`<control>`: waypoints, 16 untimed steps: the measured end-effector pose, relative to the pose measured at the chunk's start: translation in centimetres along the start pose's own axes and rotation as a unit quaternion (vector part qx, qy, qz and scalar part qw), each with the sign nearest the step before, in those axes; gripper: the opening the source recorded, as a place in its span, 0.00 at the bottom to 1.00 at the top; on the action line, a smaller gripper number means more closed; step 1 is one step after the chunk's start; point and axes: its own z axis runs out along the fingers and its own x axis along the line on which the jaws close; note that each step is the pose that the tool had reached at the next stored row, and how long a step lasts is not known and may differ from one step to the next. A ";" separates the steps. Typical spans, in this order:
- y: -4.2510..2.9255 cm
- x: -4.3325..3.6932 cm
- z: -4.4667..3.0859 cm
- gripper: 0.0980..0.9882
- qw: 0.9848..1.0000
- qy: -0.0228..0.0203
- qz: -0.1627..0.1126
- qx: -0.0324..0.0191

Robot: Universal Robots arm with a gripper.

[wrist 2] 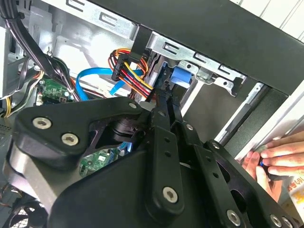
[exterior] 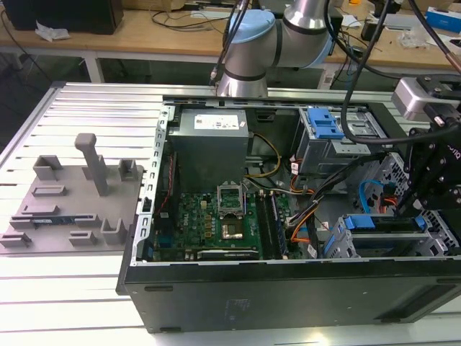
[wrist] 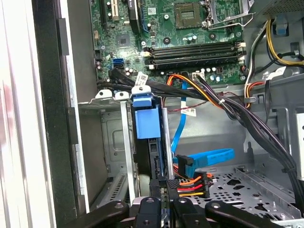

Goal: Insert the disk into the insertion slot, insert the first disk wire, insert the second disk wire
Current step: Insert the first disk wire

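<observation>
Claw (wrist: 161, 185) first: its two fingers sit drawn almost together, only a sliver between the tips, and something is most likely clamped in that sliver. The tips sit at the rear edge of the disk (wrist: 145, 118).

Just beside them, against that same rear edge, lies a black power plug (wrist: 192, 183) with red, orange and yellow wires. A little farther along the edge is the blue flat cable (wrist: 209, 156), its plug end also close against the disk. Whether either plug is fully seated, I cannot tell.

The disk stands edge-on in the insertion slot (wrist: 111, 137), its blue carrier tab at the slot's mouth, so the first step looks done. By my reading a wire step is in hand, most likely the power plug, since it is nearest the tips.

Beyond the case wall, on the side of the disk away from the wires, a person's hand (wrist 2: 278, 159) rests near the case. Farthest from the disk is the motherboard (wrist: 190, 28).

Seating a plug here calls for a square, straight push into the disk's rear socket, keeping the blue cable from being trapped under it.
</observation>
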 end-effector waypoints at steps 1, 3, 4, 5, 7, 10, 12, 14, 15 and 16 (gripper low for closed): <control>0.00 -0.01 0.00 0.07 1.000 0.000 0.001 0.000; 0.01 -0.01 0.00 0.07 1.000 0.000 0.002 0.001; 0.02 -0.01 0.00 0.07 1.000 0.000 0.002 0.001; 0.01 -0.01 0.01 0.07 1.000 0.000 0.002 0.001; 0.02 -0.01 0.01 0.07 1.000 0.000 0.002 0.001; 0.11 0.00 0.04 0.07 1.000 0.000 0.002 0.001; 0.11 0.00 0.06 0.07 1.000 0.000 0.002 0.001; 0.11 0.01 0.08 0.07 1.000 0.000 0.001 0.001; 0.11 0.01 0.09 0.07 1.000 0.000 0.001 0.001; 0.11 0.02 0.10 0.07 1.000 0.000 0.000 0.001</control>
